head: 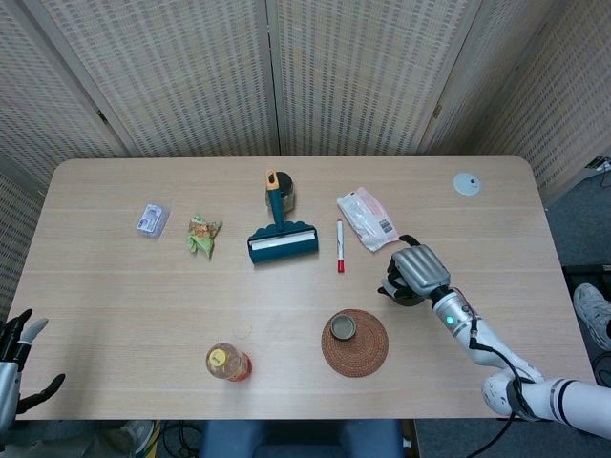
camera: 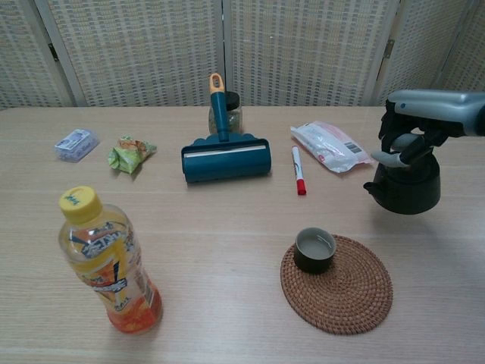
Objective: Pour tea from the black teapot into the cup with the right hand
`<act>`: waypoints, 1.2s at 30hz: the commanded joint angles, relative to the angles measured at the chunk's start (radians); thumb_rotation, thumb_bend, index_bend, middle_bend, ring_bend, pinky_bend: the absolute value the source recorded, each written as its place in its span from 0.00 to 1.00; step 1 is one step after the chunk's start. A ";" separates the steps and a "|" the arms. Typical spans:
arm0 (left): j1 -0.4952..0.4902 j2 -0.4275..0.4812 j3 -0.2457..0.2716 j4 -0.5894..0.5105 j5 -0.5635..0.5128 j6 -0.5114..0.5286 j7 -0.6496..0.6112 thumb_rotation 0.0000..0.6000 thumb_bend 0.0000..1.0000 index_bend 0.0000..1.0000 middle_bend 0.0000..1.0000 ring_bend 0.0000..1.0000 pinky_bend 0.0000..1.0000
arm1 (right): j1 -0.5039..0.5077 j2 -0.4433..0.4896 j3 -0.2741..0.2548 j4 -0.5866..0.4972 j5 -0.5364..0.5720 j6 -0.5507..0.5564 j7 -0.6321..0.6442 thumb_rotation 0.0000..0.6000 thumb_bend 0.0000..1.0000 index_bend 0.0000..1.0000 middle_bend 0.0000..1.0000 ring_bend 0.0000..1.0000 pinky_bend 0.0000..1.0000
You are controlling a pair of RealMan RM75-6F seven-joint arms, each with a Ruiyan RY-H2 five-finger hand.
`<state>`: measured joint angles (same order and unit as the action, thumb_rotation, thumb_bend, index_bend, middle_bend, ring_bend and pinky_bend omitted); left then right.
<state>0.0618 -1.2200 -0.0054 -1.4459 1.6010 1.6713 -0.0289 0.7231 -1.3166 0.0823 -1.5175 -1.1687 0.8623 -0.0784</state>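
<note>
The black teapot is held upright above the table to the right of the woven coaster, its spout pointing left. My right hand is over its top, and the fingers grip the handle. From the head view the right hand covers most of the teapot. The small dark cup sits on the left part of the coaster and holds some liquid; it also shows in the head view as the cup. My left hand hangs off the table's front-left corner with fingers apart, holding nothing.
A yellow-capped drink bottle stands front left. A teal lint roller, a red marker and a pink-white packet lie behind the coaster. A green wrapper, a small plastic box and a white disc lie further off.
</note>
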 commanded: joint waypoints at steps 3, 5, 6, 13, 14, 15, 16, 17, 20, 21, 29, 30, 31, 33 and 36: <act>0.002 0.000 0.002 0.000 -0.002 0.001 0.000 1.00 0.18 0.15 0.05 0.08 0.00 | -0.005 -0.063 0.018 0.093 -0.015 -0.012 0.063 0.93 0.14 0.97 0.90 0.80 0.10; 0.002 -0.001 0.002 0.000 -0.002 0.001 0.000 1.00 0.18 0.15 0.05 0.08 0.00 | -0.008 -0.081 0.022 0.119 -0.025 -0.012 0.087 0.93 0.11 0.97 0.89 0.79 0.09; 0.002 -0.001 0.003 -0.001 -0.002 0.000 0.001 1.00 0.18 0.15 0.05 0.08 0.00 | -0.009 -0.091 0.024 0.133 -0.030 -0.012 0.099 0.93 0.10 0.97 0.89 0.79 0.09; 0.003 -0.001 0.003 -0.001 -0.002 0.001 0.003 1.00 0.18 0.15 0.05 0.08 0.00 | -0.015 -0.130 0.027 0.201 -0.059 -0.023 0.163 0.93 0.10 0.96 0.89 0.78 0.09; 0.003 -0.001 0.003 -0.001 -0.002 0.001 0.003 1.00 0.18 0.15 0.05 0.08 0.00 | -0.015 -0.131 0.027 0.204 -0.060 -0.024 0.165 0.93 0.10 0.96 0.89 0.78 0.09; 0.003 -0.001 0.003 -0.001 -0.002 0.001 0.003 1.00 0.18 0.15 0.05 0.08 0.00 | -0.015 -0.132 0.027 0.209 -0.063 -0.024 0.167 0.93 0.10 0.96 0.89 0.78 0.09; 0.003 0.000 0.003 -0.001 -0.003 0.001 0.004 1.00 0.18 0.15 0.05 0.08 0.00 | -0.016 -0.134 0.026 0.215 -0.067 -0.024 0.169 0.93 0.10 0.96 0.89 0.78 0.09; 0.004 0.000 0.003 -0.002 -0.003 0.002 0.003 1.00 0.18 0.15 0.05 0.08 0.00 | -0.017 -0.135 0.025 0.222 -0.070 -0.027 0.169 0.93 0.10 0.96 0.89 0.78 0.09; 0.002 -0.002 0.004 -0.002 -0.003 -0.002 0.005 1.00 0.18 0.15 0.05 0.08 0.00 | -0.021 -0.130 0.023 0.233 -0.073 -0.028 0.160 0.93 0.10 0.96 0.89 0.78 0.09; 0.002 -0.003 0.004 -0.001 -0.002 -0.002 0.005 1.00 0.18 0.15 0.05 0.08 0.00 | -0.022 -0.128 0.023 0.234 -0.073 -0.027 0.155 0.93 0.10 0.96 0.89 0.78 0.09; -0.002 -0.004 0.003 0.000 -0.001 -0.005 0.006 1.00 0.18 0.15 0.05 0.08 0.00 | -0.029 -0.126 0.024 0.246 -0.063 -0.034 0.120 0.93 0.10 0.95 0.88 0.78 0.09; -0.002 -0.004 0.004 0.000 -0.001 -0.005 0.007 1.00 0.18 0.15 0.05 0.08 0.00 | -0.030 -0.127 0.024 0.248 -0.062 -0.035 0.115 0.93 0.10 0.95 0.88 0.78 0.09; -0.002 -0.004 0.004 0.000 -0.002 -0.006 0.007 1.00 0.18 0.15 0.05 0.08 0.00 | -0.030 -0.128 0.024 0.250 -0.061 -0.036 0.111 0.93 0.10 0.95 0.88 0.78 0.09; -0.002 -0.005 0.005 0.000 -0.003 -0.009 0.007 1.00 0.18 0.15 0.05 0.08 0.00 | -0.032 -0.128 0.025 0.252 -0.058 -0.038 0.105 0.93 0.10 0.95 0.88 0.78 0.09; -0.002 -0.007 0.006 0.003 -0.003 -0.010 0.006 1.00 0.18 0.15 0.05 0.08 0.00 | -0.033 -0.128 0.024 0.255 -0.056 -0.043 0.097 0.93 0.10 0.95 0.88 0.78 0.09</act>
<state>0.0595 -1.2271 0.0004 -1.4432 1.5978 1.6615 -0.0226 0.6903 -1.4448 0.1067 -1.2636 -1.2252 0.8202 0.0205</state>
